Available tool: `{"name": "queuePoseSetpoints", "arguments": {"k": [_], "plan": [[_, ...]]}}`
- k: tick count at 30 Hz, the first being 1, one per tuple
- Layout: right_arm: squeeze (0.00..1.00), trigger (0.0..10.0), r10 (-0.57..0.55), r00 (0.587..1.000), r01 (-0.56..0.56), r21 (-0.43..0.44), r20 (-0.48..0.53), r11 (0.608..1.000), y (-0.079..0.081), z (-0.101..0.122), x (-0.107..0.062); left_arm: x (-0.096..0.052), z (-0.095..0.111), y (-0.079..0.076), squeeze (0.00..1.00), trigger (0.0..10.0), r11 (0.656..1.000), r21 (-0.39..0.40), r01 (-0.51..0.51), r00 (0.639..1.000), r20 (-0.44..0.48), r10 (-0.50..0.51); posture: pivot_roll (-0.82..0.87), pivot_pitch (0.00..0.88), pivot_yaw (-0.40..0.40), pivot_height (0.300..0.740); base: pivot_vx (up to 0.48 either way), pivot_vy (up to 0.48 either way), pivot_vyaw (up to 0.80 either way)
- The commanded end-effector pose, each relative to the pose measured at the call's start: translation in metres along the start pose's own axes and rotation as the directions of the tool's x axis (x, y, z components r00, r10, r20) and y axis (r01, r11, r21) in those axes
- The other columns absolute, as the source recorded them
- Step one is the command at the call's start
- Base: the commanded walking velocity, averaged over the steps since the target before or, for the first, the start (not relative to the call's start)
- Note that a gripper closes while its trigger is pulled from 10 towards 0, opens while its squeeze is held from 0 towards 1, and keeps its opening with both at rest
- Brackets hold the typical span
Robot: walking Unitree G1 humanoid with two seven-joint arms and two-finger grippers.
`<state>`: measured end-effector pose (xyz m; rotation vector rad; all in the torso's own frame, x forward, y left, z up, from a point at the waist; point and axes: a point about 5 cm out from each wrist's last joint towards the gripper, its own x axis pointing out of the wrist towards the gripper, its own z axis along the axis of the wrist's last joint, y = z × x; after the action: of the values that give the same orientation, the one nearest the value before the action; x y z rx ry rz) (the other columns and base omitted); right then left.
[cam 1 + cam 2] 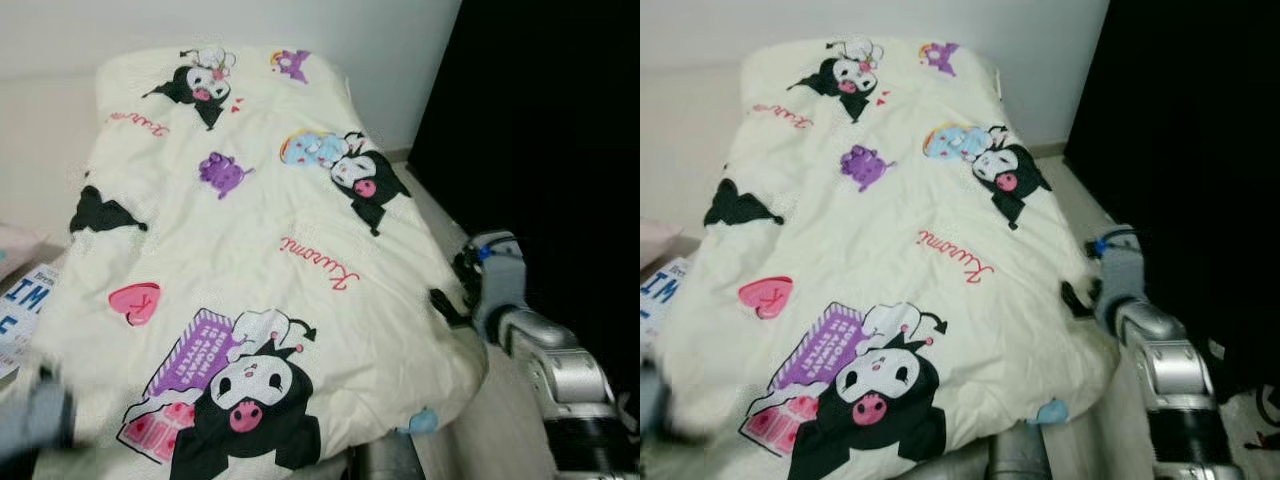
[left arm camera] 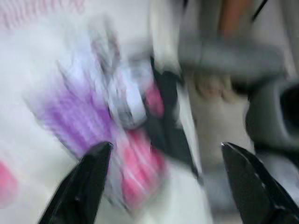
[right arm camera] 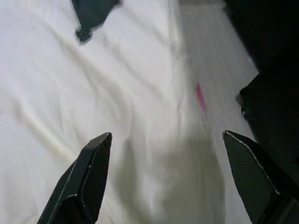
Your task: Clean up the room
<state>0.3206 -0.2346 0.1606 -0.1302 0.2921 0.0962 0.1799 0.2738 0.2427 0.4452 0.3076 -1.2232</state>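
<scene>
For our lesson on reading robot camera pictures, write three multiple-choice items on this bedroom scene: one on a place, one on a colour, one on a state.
1. Where is the right gripper?
A. at the blanket's right edge
B. on the far pillow end
C. on the floor

2. What colour is the heart print on the blanket?
A. green
B. pink
C. yellow

3. How do the right gripper's fingers stand?
A. shut on a cup
B. shut on the blanket
C. open, spread over the blanket

Key:
1 A: the head views show it beside the cream blanket's right edge.
2 B: the heart near the left side is pink.
3 C: the right wrist view shows both fingers wide apart with blanket between.
</scene>
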Motion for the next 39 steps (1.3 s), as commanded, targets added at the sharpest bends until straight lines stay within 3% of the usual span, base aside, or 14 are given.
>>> {"name": "queuePoseSetpoints", "arguments": {"k": [1,3,5,9,10,11,13,16,17,18,19,20,22,39], "plan": [[0.00,10.0,-0.025,1.000,0.025,0.025,0.005,0.999,-0.007,-0.004,-0.003,0.002,-0.002,-0.002,1.00,10.0,0.998,-0.059,0.000,0.997,0.080,0.005,-0.11,0.202,-0.064,0.521,0.000,0.000,0.00],[0.00,10.0,-0.030,0.998,0.027,0.049,0.051,0.998,-0.008,0.002,-0.003,0.000,0.011,0.012,1.00,10.0,0.995,-0.038,-0.092,0.975,0.197,0.097,-0.11,0.199,-0.063,0.526,0.000,0.000,0.00],[0.00,10.0,-0.029,0.993,0.021,0.074,0.118,0.997,-0.008,0.011,-0.004,0.004,0.017,0.039,1.00,10.0,0.942,-0.127,-0.311,0.846,0.414,0.335,-0.12,0.194,-0.060,0.536,0.000,0.000,0.00],[0.00,10.0,-0.028,0.990,0.017,0.080,0.137,0.997,-0.006,0.014,-0.003,0.010,0.012,0.049,1.00,10.0,0.903,-0.201,-0.379,0.779,0.457,0.428,-0.12,0.190,-0.060,0.541,0.000,0.000,0.00],[0.00,10.0,-0.034,0.985,0.018,0.094,0.170,0.995,-0.005,0.019,-0.003,0.035,-0.020,0.070,0.00,10.0,0.724,-0.416,-0.550,0.615,0.385,0.688,-0.13,0.180,-0.063,0.551,0.000,0.000,0.00],[0.00,10.0,-0.037,0.982,0.018,0.102,0.188,0.995,-0.004,0.021,-0.003,0.049,-0.037,0.077,0.00,10.0,0.624,-0.505,-0.596,0.546,0.314,0.776,-0.13,0.176,-0.060,0.556,0.000,0.000,0.00],[0.00,10.0,-0.037,0.982,0.018,0.102,0.188,0.995,-0.004,0.021,-0.003,0.049,-0.037,0.077,0.00,10.0,0.624,-0.505,-0.596,0.546,0.314,0.776,-0.13,0.176,-0.060,0.556,0.000,0.000,0.00],[0.00,10.0,-0.031,0.975,0.001,0.135,0.220,0.991,0.003,0.023,0.002,0.065,-0.078,0.087,0.00,10.0,0.300,-0.690,-0.659,0.353,0.068,0.933,-0.14,0.166,-0.063,0.571,0.000,0.000,0.00],[0.00,10.0,-0.031,0.975,0.001,0.135,0.220,0.991,0.003,0.023,0.002,0.065,-0.078,0.087,0.00,10.0,0.300,-0.690,-0.659,0.353,0.068,0.933,-0.14,0.166,-0.063,0.571,0.000,0.000,0.00],[0.00,10.0,-0.025,0.974,-0.008,0.144,0.227,0.990,0.006,0.023,0.004,0.069,-0.091,0.088,0.00,10.0,0.201,-0.730,-0.654,0.317,-0.023,0.948,-0.13,0.166,-0.063,0.576,0.000,0.000,0.00],[0.00,10.0,-0.025,0.974,-0.008,0.144,0.227,0.990,0.006,0.023,0.004,0.069,-0.091,0.088,0.00,10.0,0.201,-0.730,-0.654,0.317,-0.023,0.948,-0.13,0.166,-0.063,0.576,0.000,0.000,0.00],[0.00,10.0,-0.016,0.973,-0.018,0.148,0.228,0.989,0.011,0.022,0.007,0.072,-0.104,0.088,0.00,10.0,0.103,-0.757,-0.646,0.273,-0.102,0.957,-0.13,0.160,-0.067,0.581,0.000,0.000,0.00],[0.00,10.0,-0.003,0.973,-0.033,0.154,0.232,0.988,0.015,0.022,0.010,0.078,-0.114,0.086,0.00,10.0,0.046,-0.755,-0.654,0.270,-0.176,0.947,-0.12,0.157,-0.067,0.586,-0.225,0.000,0.00],[0.00,10.0,0.037,0.971,-0.079,0.168,0.237,0.983,0.019,0.009,0.012,0.106,-0.158,0.064,0.00,10.0,-0.065,-0.675,-0.735,0.234,-0.343,0.910,-0.13,0.144,-0.059,0.631,-0.194,0.000,0.00]]}}
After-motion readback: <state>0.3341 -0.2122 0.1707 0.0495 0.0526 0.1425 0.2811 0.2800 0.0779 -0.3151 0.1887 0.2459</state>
